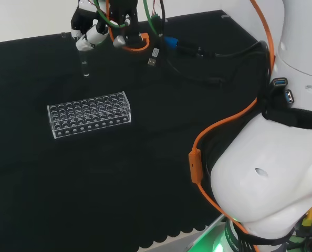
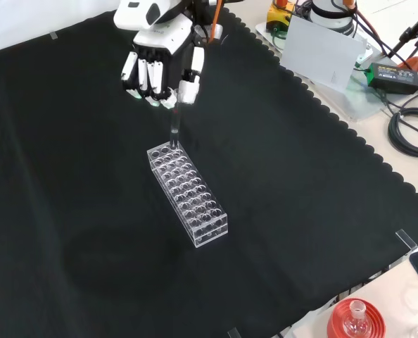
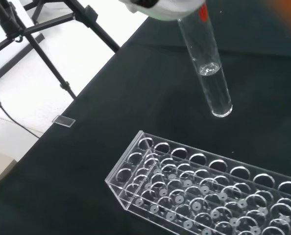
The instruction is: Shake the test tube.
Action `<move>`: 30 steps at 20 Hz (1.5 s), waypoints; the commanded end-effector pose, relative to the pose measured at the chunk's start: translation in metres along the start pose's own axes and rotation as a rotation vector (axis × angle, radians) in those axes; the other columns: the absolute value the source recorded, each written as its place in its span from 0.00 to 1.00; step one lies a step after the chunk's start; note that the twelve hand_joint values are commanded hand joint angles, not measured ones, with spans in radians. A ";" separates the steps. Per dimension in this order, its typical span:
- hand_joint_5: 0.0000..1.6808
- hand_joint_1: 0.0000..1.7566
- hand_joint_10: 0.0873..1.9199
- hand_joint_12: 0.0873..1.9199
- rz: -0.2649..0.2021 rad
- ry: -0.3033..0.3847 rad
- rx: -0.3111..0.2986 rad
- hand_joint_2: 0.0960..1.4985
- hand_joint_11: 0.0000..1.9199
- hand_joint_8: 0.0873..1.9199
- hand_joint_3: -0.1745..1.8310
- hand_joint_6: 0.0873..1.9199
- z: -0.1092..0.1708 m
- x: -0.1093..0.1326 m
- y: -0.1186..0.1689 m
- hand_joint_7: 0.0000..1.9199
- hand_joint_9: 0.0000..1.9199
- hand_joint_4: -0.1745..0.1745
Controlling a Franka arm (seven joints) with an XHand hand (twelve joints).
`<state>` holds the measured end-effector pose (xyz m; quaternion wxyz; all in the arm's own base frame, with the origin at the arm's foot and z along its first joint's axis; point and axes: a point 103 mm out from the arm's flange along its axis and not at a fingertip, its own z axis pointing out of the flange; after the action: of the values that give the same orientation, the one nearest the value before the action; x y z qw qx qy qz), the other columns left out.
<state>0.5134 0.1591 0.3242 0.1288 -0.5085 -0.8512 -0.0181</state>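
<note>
Nearest in the front view: a clear tube rack point(image 2: 188, 196), lying flat on the black cloth point(image 2: 68, 211), every well apparently empty. Just beyond the rack's far end and above it, clear of its top: the test tube point(image 2: 173, 132), hanging close to upright, long axis running straight down out of the hand point(image 2: 160, 67). Fingers point(image 2: 146, 79) curled and closed on the tube's upper end, thumb side point(image 2: 190, 83) pinching against them; the glass below the pinch all free. So: tube beneath the fingers, mouth up inside the grip, rounded bottom pointing at the cloth beside the rack's end, nothing touching it.

Seen from the wrist: test tube point(image 3: 207, 68) tilted slightly across the frame, a small amount of clear liquid in its lower part with the surface line visible, and the rack point(image 3: 204, 191) below and apart from the tube's tip. Liquid not discernible in either wider view.

From the head view: tube point(image 1: 84, 65) as a thin vertical glint under the hand point(image 1: 93, 34), well beyond the rack point(image 1: 89, 114), with a clear gap above the cloth.

Judged from this: lifted and free to be swung, with room below for a shake.
</note>
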 end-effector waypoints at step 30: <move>0.62 0.67 0.34 0.75 -0.126 0.052 -0.032 0.63 0.17 0.35 0.19 0.45 -0.023 0.053 0.023 0.62 0.46 0.00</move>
<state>0.5235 0.1048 0.3452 0.1113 -0.5614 -0.8197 -0.0205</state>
